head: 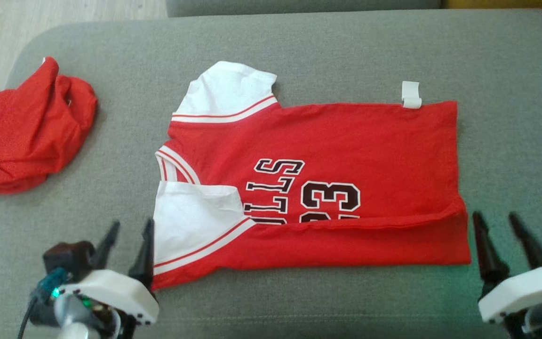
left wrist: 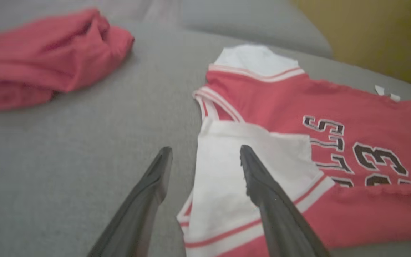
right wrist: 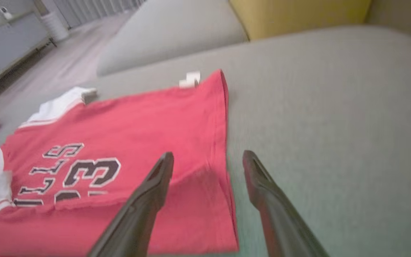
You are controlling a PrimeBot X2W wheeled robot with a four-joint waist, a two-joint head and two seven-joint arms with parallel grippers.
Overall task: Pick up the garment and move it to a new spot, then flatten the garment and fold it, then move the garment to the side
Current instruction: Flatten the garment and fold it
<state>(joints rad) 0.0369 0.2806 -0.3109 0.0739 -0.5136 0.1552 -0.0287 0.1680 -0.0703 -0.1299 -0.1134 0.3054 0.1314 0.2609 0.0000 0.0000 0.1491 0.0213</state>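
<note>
garment: red jersey w/ white sleeves & black lettering [head: 346,136] flat on grey fabric cushion [head: 299,52], near long edge folded over | L gripper [head: 132,222] & R gripper [head: 493,215]: fingers spread, empty, by near corners | done (est.): move, flatten, 1st fold | left: more folds, move aside

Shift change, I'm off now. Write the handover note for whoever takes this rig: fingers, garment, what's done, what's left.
Left gripper: fingers open, holding nothing, at the jersey's near white sleeve.
Right gripper: fingers open, holding nothing, beside the near corner of the hem.
Jersey: spread flat on the grey cushion, collar toward the left. A second red garment lies crumpled at far left.
Done: moved, flattened, and the near long side turned over as a folded strip onto the print.
Left: probably more folds, then move it to the side.
</note>
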